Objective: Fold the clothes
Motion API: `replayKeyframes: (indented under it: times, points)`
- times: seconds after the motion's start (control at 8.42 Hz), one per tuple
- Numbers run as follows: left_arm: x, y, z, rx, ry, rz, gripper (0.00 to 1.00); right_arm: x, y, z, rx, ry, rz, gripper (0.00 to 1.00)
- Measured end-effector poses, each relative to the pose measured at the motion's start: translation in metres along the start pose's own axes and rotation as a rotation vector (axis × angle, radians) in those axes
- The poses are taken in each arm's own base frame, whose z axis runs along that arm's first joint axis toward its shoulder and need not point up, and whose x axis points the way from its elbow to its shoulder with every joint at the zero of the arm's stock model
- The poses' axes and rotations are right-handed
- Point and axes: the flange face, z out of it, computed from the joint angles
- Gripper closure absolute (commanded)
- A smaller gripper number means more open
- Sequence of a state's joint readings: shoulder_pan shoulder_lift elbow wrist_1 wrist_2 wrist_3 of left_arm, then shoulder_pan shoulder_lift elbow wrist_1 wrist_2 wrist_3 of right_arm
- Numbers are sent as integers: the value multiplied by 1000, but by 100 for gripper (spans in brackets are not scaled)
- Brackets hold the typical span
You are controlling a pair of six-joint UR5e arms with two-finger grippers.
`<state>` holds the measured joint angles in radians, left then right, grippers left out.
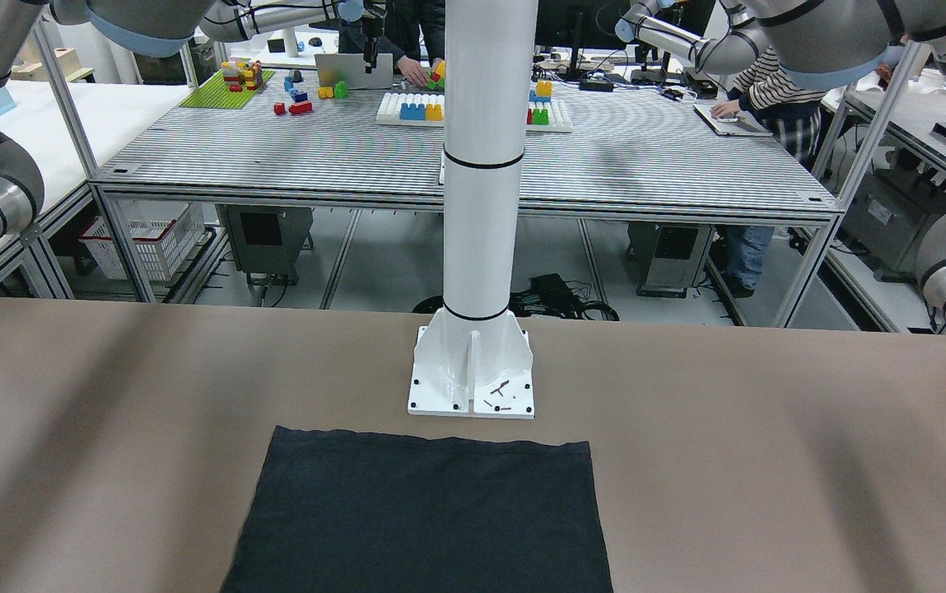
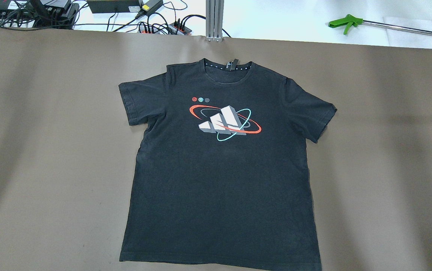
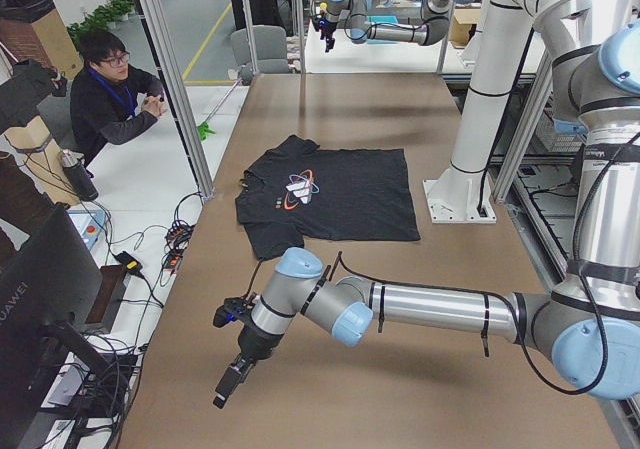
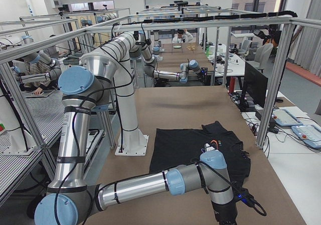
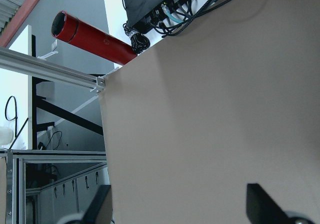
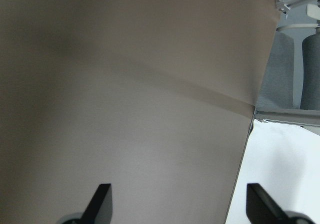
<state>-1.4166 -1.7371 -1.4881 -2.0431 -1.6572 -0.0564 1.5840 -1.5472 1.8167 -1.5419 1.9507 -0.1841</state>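
Observation:
The clothes are one black T-shirt [image 2: 219, 169] with a white, red and teal chest print [image 2: 223, 122]. It lies flat and face up on the brown table [image 2: 50, 150], collar toward the far edge. It also shows in the front-facing view [image 1: 423, 511] and both side views [image 3: 340, 194] [image 4: 190, 147]. My left gripper [image 5: 180, 204] is open and empty above bare table near the table's left end, far from the shirt [image 3: 228, 379]. My right gripper [image 6: 180, 201] is open and empty above bare table near the right end.
The white arm pillar's base [image 1: 473, 371] stands just behind the shirt's hem. A green grabber tool [image 2: 345, 24] and cables [image 2: 50, 11] lie beyond the far edge. A red cylinder [image 5: 95, 37] sits off the table's corner. An operator [image 3: 115, 89] sits on the far side.

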Motion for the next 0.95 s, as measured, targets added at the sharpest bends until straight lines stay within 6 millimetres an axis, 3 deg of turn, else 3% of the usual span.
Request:
replayKeyframes:
  times: [0.95]
  points:
    - [0,4,2,-7,-4,-1,6,-8,-15,-4,6,18,-25,6]
